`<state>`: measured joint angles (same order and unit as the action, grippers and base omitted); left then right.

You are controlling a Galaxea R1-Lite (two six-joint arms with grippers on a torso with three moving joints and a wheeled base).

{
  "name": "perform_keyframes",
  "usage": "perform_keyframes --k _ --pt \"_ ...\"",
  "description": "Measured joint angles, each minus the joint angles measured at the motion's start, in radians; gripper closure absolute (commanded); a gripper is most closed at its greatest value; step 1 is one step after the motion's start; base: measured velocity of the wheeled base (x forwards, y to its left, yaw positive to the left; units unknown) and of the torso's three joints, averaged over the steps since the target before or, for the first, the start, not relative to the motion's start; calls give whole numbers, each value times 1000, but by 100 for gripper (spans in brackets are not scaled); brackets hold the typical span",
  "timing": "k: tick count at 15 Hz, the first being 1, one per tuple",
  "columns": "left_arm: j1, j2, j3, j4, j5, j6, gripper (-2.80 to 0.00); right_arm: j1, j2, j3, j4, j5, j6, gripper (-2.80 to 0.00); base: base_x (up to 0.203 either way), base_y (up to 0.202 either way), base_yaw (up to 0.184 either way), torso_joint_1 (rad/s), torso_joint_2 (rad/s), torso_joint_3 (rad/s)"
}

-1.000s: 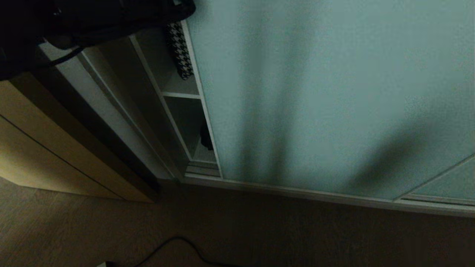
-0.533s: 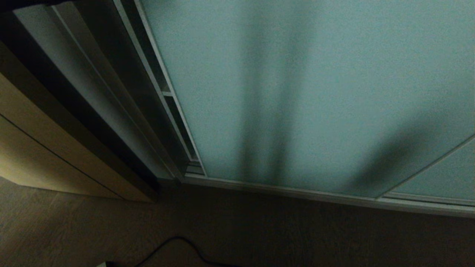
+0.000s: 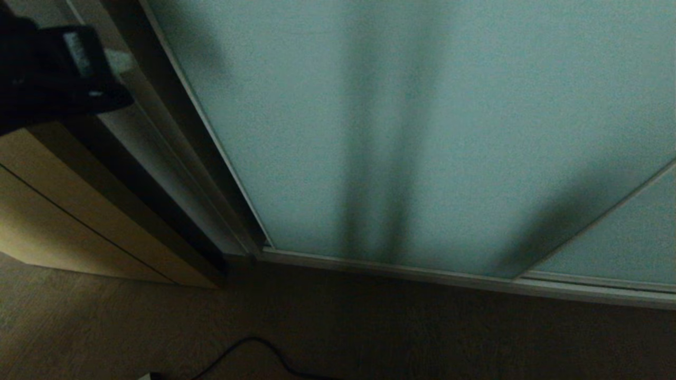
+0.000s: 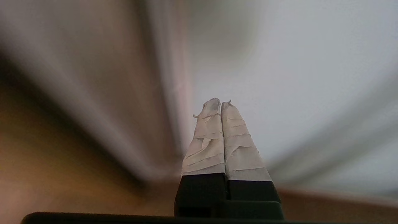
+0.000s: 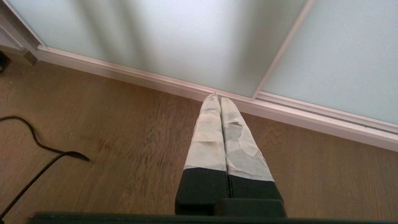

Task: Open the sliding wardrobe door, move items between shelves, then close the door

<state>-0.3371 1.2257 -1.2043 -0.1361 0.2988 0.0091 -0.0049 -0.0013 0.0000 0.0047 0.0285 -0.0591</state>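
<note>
The frosted teal sliding wardrobe door [image 3: 422, 132] fills most of the head view, and its left frame edge meets the wardrobe's side post, so no gap shows. The shelves and the items are hidden behind it. My left gripper [image 3: 122, 60] hangs at the upper left, in front of the side post and left of the door's edge. Its taped fingers [image 4: 205, 140] are shut with nothing between them, and the door [image 4: 295, 77] lies blurred beyond. My right gripper [image 5: 216, 99] is shut and empty, pointing down at the floor by the door's bottom track [image 5: 279, 112].
A beige wooden cabinet [image 3: 68, 221] stands left of the wardrobe. A second frosted panel [image 3: 623, 243] overlaps the door at the lower right. A black cable [image 3: 253, 348] lies on the wood floor [image 5: 124, 140] in front.
The door has slid left across the opening, covering the shelves and items that showed through the gap. My left gripper has come back into the head view at the upper left.
</note>
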Motion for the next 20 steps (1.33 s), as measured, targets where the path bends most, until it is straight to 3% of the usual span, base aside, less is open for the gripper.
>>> perform_keyframes --k 5,8,12,20 --pt "93 -319 383 -9 25 -15 0 0 0 0 0 0 0 0 0 0 0 0 0 0" --pt "146 -526 610 -7 -4 -18 0 1 0 0 0 0 0 0 0 0 0 0 0 0" --pt "206 -757 814 5 -67 -13 0 0 0 0 0 1 0 0 0 0 0 0 0 0" --pt "317 -1018 1155 -8 -91 39 0 1 0 0 0 0 0 0 0 0 0 0 0 0"
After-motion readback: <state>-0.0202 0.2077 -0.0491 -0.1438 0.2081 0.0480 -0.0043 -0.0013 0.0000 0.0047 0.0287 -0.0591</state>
